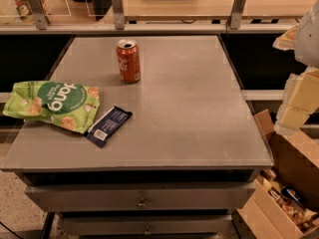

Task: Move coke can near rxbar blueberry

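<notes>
The coke can stood upright, well apart from what seemed the gripper at the right edge; it was open.

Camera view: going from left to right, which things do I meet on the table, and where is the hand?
Green snack bag, rxbar blueberry, coke can; then the hand, past the table's right edge.

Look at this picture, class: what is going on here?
Nothing is being handled yet. The robot's tool hangs at the right edge, off the table. The red soda can stands upright near the table's back edge. The blue bar lies front left, beside the green snack bag, apart from the can.
</notes>
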Available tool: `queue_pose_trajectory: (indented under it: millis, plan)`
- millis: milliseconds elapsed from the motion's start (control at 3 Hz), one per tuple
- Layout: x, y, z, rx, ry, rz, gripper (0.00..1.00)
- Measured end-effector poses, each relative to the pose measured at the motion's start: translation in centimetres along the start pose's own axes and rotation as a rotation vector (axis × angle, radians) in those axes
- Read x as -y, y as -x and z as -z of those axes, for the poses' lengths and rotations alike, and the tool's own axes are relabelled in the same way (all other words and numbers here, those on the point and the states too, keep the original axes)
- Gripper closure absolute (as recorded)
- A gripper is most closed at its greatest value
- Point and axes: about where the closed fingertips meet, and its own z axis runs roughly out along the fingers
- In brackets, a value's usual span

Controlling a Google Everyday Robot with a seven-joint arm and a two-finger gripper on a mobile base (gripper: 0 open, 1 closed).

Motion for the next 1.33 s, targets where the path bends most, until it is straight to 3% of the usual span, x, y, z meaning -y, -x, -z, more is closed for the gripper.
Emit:
queue_pose_trajectory:
  millis: [1000, 1333]
  plan:
    - [0.5, 0.7, -0.2, 0.024, -0.006, 0.004, 0.00]
    - [3.9, 4.1, -2.2, 0.108, -0.011, -0.036, 0.00]
